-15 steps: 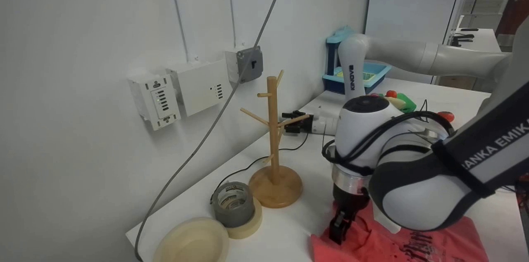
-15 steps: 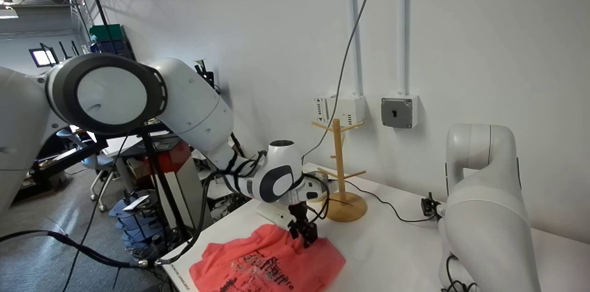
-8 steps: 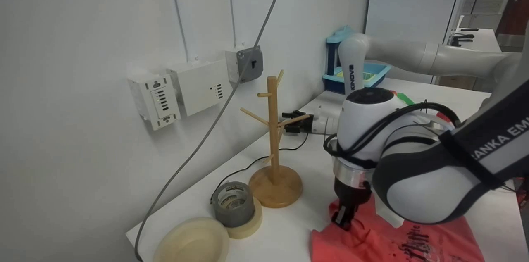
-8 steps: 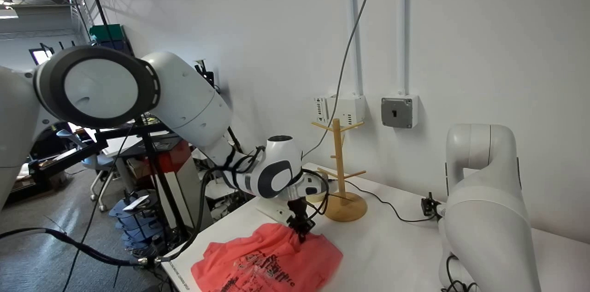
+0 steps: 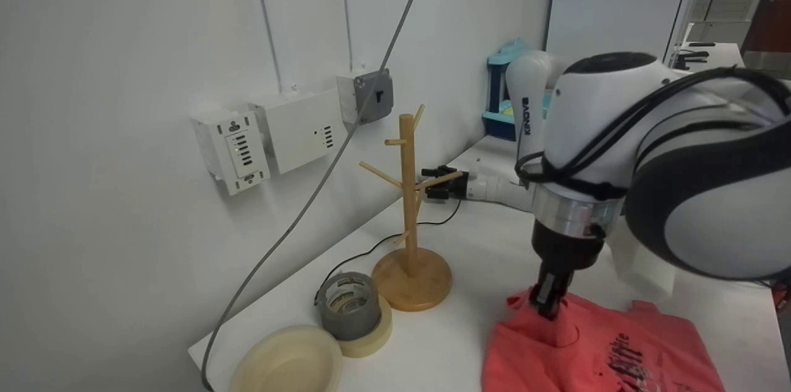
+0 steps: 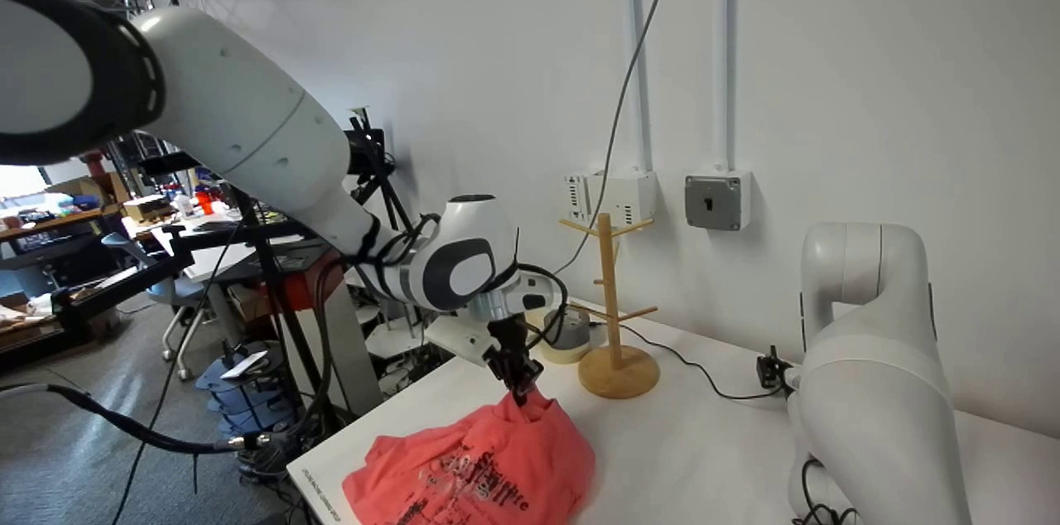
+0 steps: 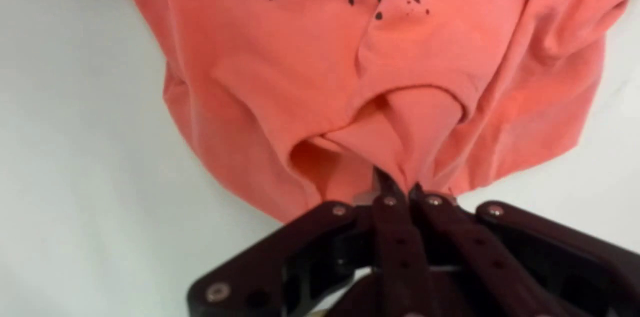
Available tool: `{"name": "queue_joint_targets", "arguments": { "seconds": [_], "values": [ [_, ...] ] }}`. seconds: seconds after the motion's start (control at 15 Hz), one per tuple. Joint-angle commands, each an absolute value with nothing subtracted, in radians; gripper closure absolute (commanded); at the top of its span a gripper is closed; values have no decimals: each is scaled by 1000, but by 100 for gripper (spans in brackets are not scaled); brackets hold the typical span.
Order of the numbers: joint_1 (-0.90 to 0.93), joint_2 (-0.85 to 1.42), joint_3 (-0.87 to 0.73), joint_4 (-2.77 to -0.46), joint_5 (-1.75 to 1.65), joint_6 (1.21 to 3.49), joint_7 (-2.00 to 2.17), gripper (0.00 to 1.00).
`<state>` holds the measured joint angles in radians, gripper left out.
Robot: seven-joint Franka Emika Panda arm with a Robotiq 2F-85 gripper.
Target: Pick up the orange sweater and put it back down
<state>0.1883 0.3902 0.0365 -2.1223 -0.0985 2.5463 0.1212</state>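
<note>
White desk (image 6: pixel 687 442) below, and your gripper (image 7: pixel 403 191) has a tight pinch of the orange sweater (image 7: pixel 280 57) by the neckline (image 7: pixel 425 80), the rest spread beneath the gripper. Looks light and floppy tbh, bunched cloth there should hold fine.

In an exterior view, a white robot arm (image 6: pixel 248 111) slopes down from the near left toward the right. Below its wrist (image 6: pixel 466 264), the black gripper (image 6: pixel 520 394) points downward, its two fingers (image 7: pixel 395 222) pinched together.
</note>
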Motion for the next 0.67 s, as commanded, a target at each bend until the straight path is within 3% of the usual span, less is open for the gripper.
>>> {"name": "queue_joint_targets", "arguments": {
  "seconds": [0.0, 0.6],
  "values": [
    [172, 184, 50, -2251, -96, 2489, 115, 100],
    [161, -137, 79, -2319, -83, 2333, 109, 100]
  ]
}}
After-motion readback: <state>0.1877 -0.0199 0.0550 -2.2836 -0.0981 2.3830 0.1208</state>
